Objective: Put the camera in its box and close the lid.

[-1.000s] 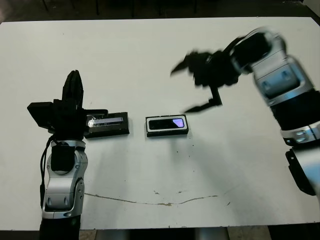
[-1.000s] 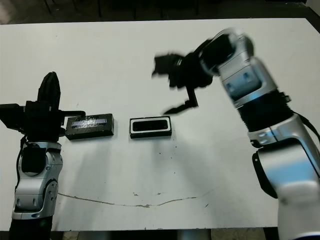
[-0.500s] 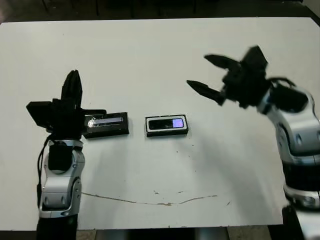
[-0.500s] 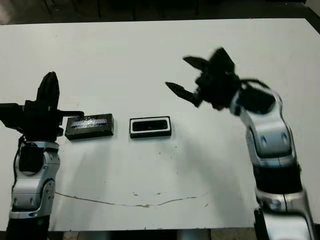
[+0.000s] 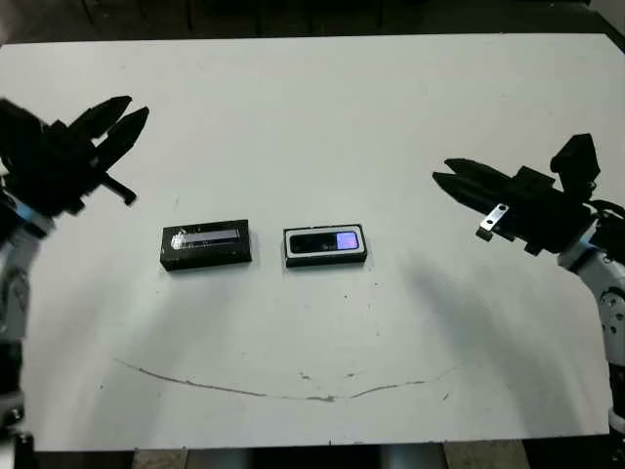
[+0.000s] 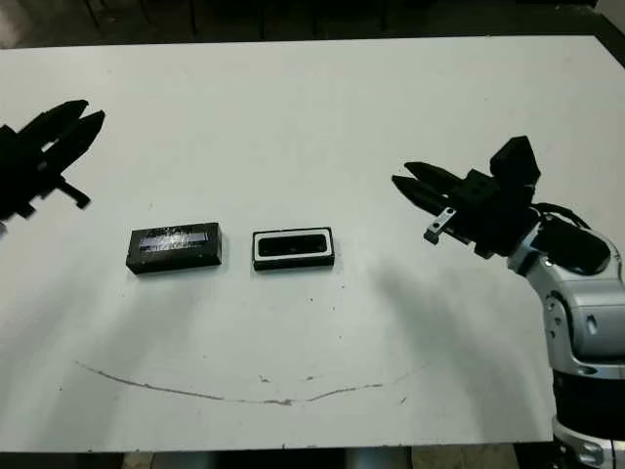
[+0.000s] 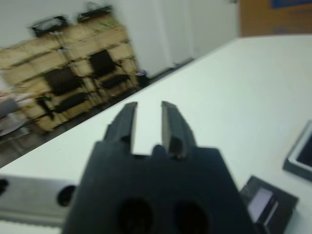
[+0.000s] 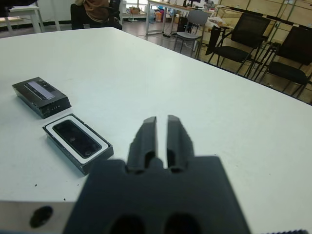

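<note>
change vs earlier: both arms pulled back from table centre. l arm was upright just beside the lid, now out at the far left edge, raised. r gripper was spread wide above the box, now drawn off to the right w/ fingers brought near together. box, camera, lid unmoved.
left gripper: high at left edge, tips aimed toward table's far edge, to the right, well apart from lid. fingers nearly parallel w/ a narrow slit between, nothing held. wrist view blurred.
right gripper: off to the right of the box, well apart, tips pointing left, past its far side. fingers almost together, thin gap only, empty.
camera: lying flat inside the box, bluish-purple screen end toward the robot's right.
box: mid-table, black rim, white lining visible round the camera. uncovered.
lid: flat on table just beside the box on its left, small gap between, not touching. silvery strip up, long sides in line w/ the box.
table: white; thin dark scratch line along near part.
bkgd: chairs beyond table in r wrist view; shelving, blurred, in l wrist view.
</note>
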Robot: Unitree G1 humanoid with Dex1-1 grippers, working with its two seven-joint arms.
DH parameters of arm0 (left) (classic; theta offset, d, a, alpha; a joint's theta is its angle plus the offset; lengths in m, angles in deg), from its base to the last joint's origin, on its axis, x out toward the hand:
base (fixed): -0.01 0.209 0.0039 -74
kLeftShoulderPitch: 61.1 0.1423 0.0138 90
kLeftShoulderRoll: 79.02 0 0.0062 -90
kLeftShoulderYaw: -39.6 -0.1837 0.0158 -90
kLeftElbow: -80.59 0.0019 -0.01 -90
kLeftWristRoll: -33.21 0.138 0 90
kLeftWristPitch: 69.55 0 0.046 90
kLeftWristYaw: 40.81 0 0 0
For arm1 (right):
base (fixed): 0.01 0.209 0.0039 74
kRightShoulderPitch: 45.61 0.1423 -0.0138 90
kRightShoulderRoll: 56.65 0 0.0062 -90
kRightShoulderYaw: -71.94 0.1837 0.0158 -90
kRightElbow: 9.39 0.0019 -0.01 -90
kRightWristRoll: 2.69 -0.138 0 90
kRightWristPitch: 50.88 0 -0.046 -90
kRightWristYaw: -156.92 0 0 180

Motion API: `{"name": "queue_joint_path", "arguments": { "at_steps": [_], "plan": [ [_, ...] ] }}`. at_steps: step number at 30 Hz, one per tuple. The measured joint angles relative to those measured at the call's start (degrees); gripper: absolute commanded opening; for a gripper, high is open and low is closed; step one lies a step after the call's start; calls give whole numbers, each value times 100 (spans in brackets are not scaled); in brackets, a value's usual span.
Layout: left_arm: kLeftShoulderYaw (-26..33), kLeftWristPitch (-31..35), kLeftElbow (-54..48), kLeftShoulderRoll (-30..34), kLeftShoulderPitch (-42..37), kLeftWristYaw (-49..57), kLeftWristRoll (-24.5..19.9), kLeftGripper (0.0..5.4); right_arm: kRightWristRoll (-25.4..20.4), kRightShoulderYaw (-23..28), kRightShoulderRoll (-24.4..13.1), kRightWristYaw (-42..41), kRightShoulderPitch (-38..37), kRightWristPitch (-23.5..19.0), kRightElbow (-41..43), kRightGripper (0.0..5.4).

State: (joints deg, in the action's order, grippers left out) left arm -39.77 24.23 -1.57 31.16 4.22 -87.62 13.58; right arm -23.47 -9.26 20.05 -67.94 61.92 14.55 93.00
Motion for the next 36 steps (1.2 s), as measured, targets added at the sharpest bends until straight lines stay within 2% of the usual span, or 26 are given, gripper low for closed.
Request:
{"name": "queue_joint_path", "arguments": {
  "at_steps": [11, 15, 20, 23, 29, 36],
  "plan": [
    [-1581, 587, 498, 404, -1098, -1591, 822, 385, -168, -26, -65, 198, 48, -219, 40, 0],
    [-1971, 472, 591, 405, -1198, -1819, 1193, 456, -195, -58, -67, 236, 48, -223, 69, 0],
    [-2131, 409, 762, 397, -1227, -2111, 1273, 538, -181, -85, -122, 287, 46, -213, 74, 0],
    [-2265, 251, 987, 395, -1315, -2370, 1358, 538, -184, -132, -151, 270, 44, -214, 50, 0],
    [-2660, -219, 1371, 401, -1505, -2588, 1925, 538, -206, -167, -174, 270, 44, -213, 33, 0],
    [-2705, -328, 1628, 399, -1601, -2739, 2003, 538, -186, -228, -174, 208, 34, -42, -51, 0]
  ]
}}
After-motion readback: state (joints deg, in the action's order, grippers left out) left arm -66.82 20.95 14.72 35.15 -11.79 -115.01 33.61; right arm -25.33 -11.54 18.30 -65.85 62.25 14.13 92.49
